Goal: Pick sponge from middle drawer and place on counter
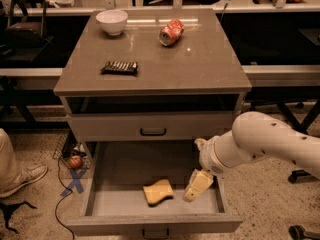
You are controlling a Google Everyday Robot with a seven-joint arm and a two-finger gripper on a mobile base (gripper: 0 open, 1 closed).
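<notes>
The pale-yellow sponge (158,192) lies on the grey floor of the pulled-out middle drawer (115,204), near its front. My gripper (197,186) hangs from the white arm inside the drawer, just right of the sponge and apart from it, tan fingers pointing down. The grey-brown counter (190,64) tops the cabinet above.
On the counter are a white bowl (111,21) at the back left, a red can (171,31) on its side at the back, and a dark ribbed snack bar (119,67) at the left. A shut drawer front (153,126) sits above the open one. A person's shoe (22,179) is at the left.
</notes>
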